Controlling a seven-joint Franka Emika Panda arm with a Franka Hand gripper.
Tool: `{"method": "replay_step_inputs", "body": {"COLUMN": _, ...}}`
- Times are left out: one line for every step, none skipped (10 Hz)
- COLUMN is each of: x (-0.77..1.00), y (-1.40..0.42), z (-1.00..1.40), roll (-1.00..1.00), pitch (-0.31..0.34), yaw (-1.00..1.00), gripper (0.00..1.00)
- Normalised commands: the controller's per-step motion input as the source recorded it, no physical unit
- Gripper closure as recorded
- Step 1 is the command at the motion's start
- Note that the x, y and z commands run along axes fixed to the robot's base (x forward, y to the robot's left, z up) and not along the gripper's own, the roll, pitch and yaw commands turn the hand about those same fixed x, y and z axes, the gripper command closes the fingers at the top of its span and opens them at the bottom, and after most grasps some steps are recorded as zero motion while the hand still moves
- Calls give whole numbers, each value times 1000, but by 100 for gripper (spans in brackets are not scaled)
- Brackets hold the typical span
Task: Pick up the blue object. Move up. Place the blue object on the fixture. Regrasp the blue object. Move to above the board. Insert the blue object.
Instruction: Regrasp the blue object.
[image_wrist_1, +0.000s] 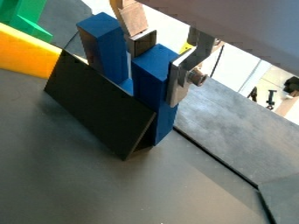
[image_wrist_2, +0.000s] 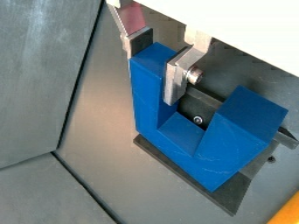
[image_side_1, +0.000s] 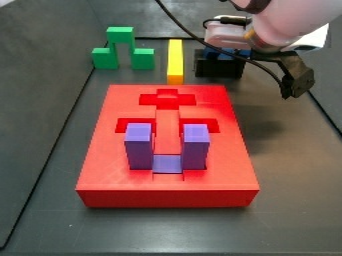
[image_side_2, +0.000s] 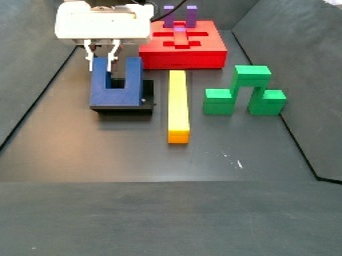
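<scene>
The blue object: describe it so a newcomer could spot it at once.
Start from the big red board; beside it a yellow bar lies on the floor. Past the bar, the blue object sits on the black fixture, one prong between the gripper fingers. It is darker than the purple U-block seated in the board.

In a side view the arm and claw (image_side_1: 222, 42) cover most of the blue object (image_side_1: 218, 66) and part of the fixture. In a wrist view the yellow bar (image_wrist_1: 26, 54) and green block (image_wrist_1: 26, 17) are cut off by the frame edge.
</scene>
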Motion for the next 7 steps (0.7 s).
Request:
{"method": "replay_step_inputs", "body": {"x": 0, "y": 0, "z": 0, "roll": 0, "pitch": 0, "yaw": 0, "gripper": 100}}
{"method": "replay_step_inputs", "body": {"x": 0, "y": 0, "z": 0, "roll": 0, "pitch": 0, "yaw": 0, "gripper": 100}}
{"method": "replay_step_inputs", "body": {"x": 0, "y": 0, "z": 0, "roll": 0, "pitch": 0, "yaw": 0, "gripper": 100}}
{"method": "replay_step_inputs", "body": {"x": 0, "y": 0, "z": 0, "roll": 0, "pitch": 0, "yaw": 0, "gripper": 100}}
{"method": "replay_step_inputs", "body": {"x": 0, "y": 0, "z": 0, "roll": 0, "pitch": 0, "yaw": 0, "gripper": 100}}
{"method": "replay_step_inputs", "body": {"x": 0, "y": 0, "z": 0, "roll": 0, "pitch": 0, "yaw": 0, "gripper": 100}}
{"method": "replay_step_inputs", "body": {"x": 0, "y": 0, "z": 0, "roll": 0, "pitch": 0, "yaw": 0, "gripper": 100}}
